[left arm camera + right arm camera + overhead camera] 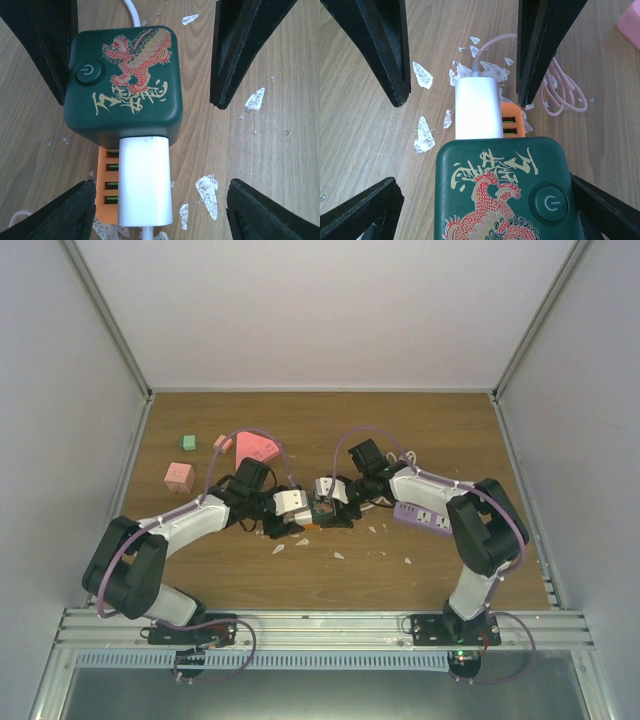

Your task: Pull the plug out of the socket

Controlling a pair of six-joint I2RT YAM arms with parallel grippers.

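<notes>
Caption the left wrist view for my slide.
Open left gripper straddling the white plug, seated in the orange-trimmed side of the green dragon-printed socket.

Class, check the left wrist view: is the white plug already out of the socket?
No, the plug sits flush against the green side of the socket, over its orange ports.

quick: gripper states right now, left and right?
Left gripper: open around the white plug, holding nothing.
Right gripper: open either side of the green socket block, holding nothing.
</notes>
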